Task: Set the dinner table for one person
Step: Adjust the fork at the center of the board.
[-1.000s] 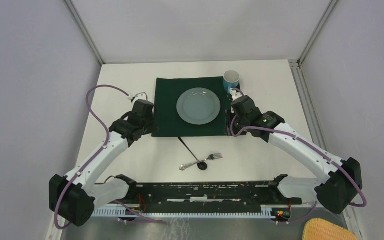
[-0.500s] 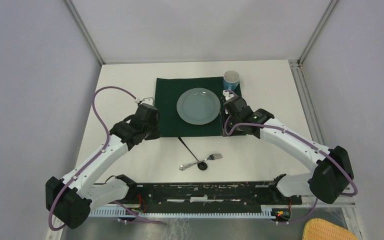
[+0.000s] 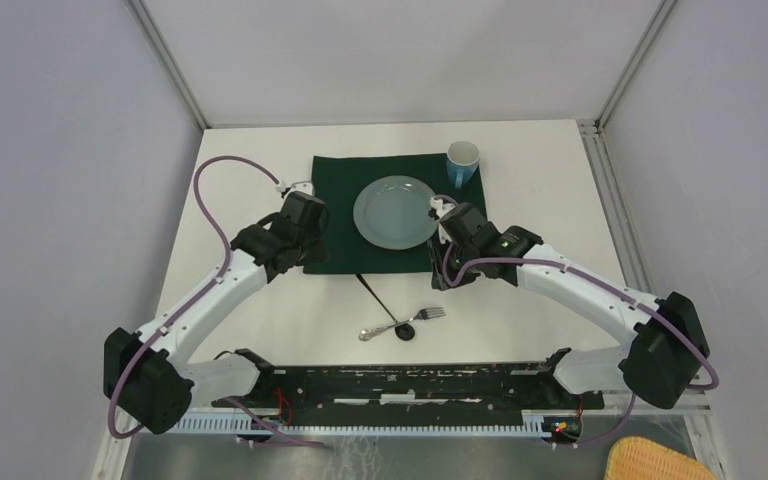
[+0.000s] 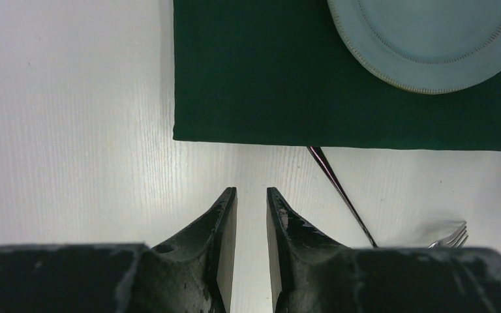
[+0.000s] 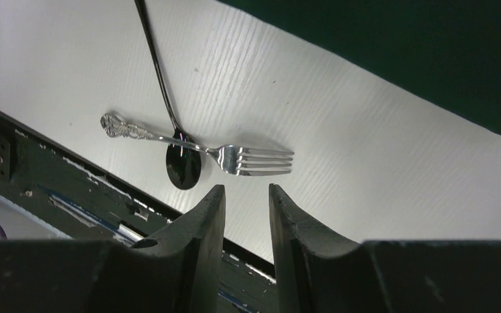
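1. Both arms swung inward since a second ago; left gripper (image 4: pixel 249 193) jaws narrow, empty; right gripper (image 5: pixel 246 189) same.
2. Left hangs over bare table (image 4: pixel 72 130) by cloth (image 4: pixel 248 78) corner; right faces fork (image 5: pixel 248 158) crossing spoon (image 5: pixel 182 166).
3. Plate (image 4: pixel 430 39) on cloth; table's under everything.

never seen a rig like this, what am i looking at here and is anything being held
Two white robot arms, bolted at the near edge of a white dinner table, each end in a two-finger gripper. The wide picture looks down from above and behind them. The other two come from cameras on the wrists and show each arm's own dark fingers. On the table lies a dark green cloth with a grey-blue plate on it and a blue cup at its far right corner. Nearer the arms, a silver fork lies across a black spoon. The left gripper and right gripper are slightly open and hold nothing.
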You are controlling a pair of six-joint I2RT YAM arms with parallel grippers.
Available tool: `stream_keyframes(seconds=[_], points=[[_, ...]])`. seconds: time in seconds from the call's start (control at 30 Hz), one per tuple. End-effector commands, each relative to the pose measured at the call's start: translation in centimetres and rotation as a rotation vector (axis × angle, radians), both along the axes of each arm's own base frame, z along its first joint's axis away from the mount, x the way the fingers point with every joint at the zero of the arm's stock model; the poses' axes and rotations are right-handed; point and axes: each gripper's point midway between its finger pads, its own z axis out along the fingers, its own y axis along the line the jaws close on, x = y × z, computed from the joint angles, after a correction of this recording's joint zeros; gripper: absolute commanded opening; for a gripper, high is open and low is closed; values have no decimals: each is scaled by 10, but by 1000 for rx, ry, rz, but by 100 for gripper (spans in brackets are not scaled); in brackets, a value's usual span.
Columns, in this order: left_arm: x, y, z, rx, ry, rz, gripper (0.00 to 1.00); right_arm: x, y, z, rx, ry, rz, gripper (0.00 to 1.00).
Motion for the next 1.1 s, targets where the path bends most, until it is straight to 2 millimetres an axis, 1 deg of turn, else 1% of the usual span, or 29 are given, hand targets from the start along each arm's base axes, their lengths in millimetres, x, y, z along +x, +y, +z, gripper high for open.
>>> stream_keyframes(seconds=[0.0, 0.23, 0.37, 0.43, 0.53, 0.67, 1.07], points=[[21, -13, 22, -57, -72, 25, 31, -23, 3, 1, 19, 9, 77, 36], [27, -16, 22, -71, -76, 42, 31, -57, 3, -14, 62, 81, 134, 36], [28, -17, 22, -71, -74, 40, 31, -72, -3, -28, 56, 87, 164, 36], [28, -18, 22, -70, -72, 38, 31, -78, -8, -39, 31, 106, 168, 35], [28, -17, 20, -68, -67, 39, 31, -86, -6, -49, 57, 135, 175, 34], [28, -18, 20, -68, -66, 35, 31, -90, -3, -55, 75, 135, 177, 34], [26, -16, 19, -62, -61, 35, 31, -90, 11, -67, 78, 136, 196, 36]])
